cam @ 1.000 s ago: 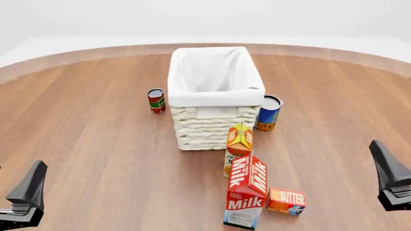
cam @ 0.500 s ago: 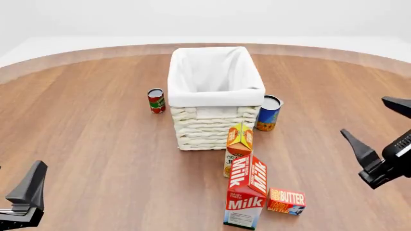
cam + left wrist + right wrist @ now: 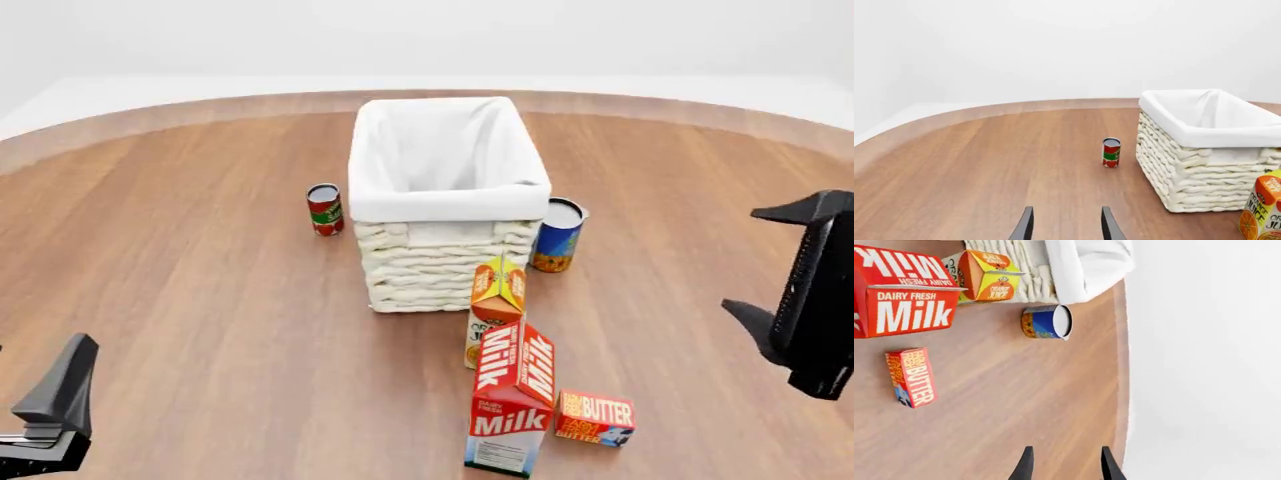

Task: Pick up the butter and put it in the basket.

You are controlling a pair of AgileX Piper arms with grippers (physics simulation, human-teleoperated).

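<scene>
Right tool (image 3: 785, 270) rose, butter (image 3: 595, 418) well apart.

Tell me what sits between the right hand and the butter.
Nothing: in the front view only bare table separates the right hand from the butter. The right wrist view agrees, showing plain wood between them.

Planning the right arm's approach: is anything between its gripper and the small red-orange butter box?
Nothing visible. Bare wooden table lies between the open right gripper and the red-orange butter box. The tall red-white milk carton stands on the box's far side, touching or nearly so.
</scene>
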